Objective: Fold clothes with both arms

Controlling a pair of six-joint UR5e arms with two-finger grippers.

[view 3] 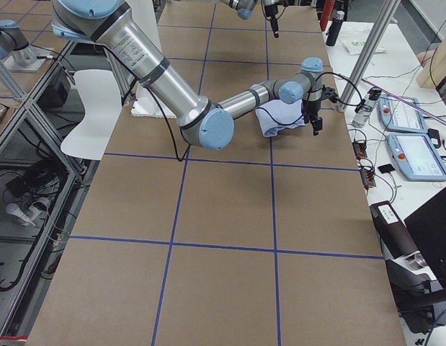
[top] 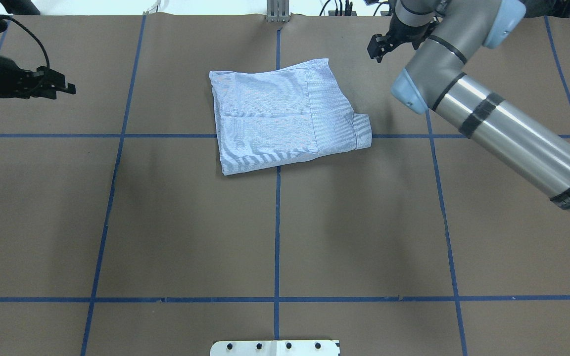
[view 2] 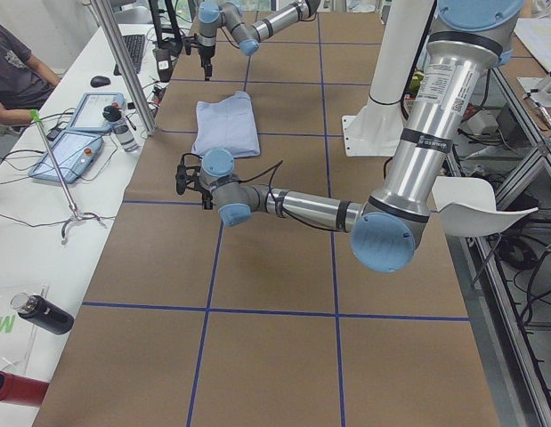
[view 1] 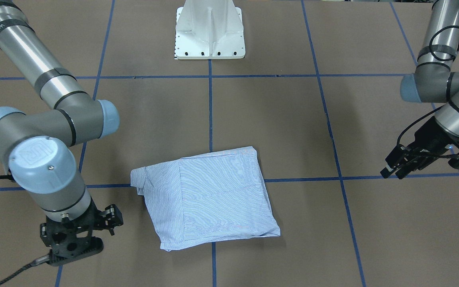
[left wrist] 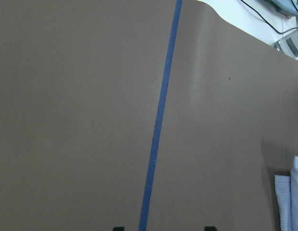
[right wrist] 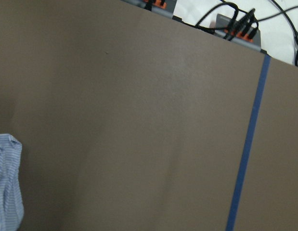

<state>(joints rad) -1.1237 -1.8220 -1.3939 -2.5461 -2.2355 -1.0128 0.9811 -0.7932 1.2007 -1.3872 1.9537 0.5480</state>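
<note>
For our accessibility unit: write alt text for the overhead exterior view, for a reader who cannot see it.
A folded light blue striped shirt lies on a brown table marked with blue grid lines. The left gripper hangs at the view's left and the right gripper at its upper right, both clear of the shirt.

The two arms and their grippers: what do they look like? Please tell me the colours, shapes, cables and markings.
The right arm and the left arm are silver-grey tubes with black bands and rounded light blue joint caps. One cap bears an embossed logo. Black cables run from them. The left gripper and the right gripper are black, with two fingers on openwork linkage frames.
</note>
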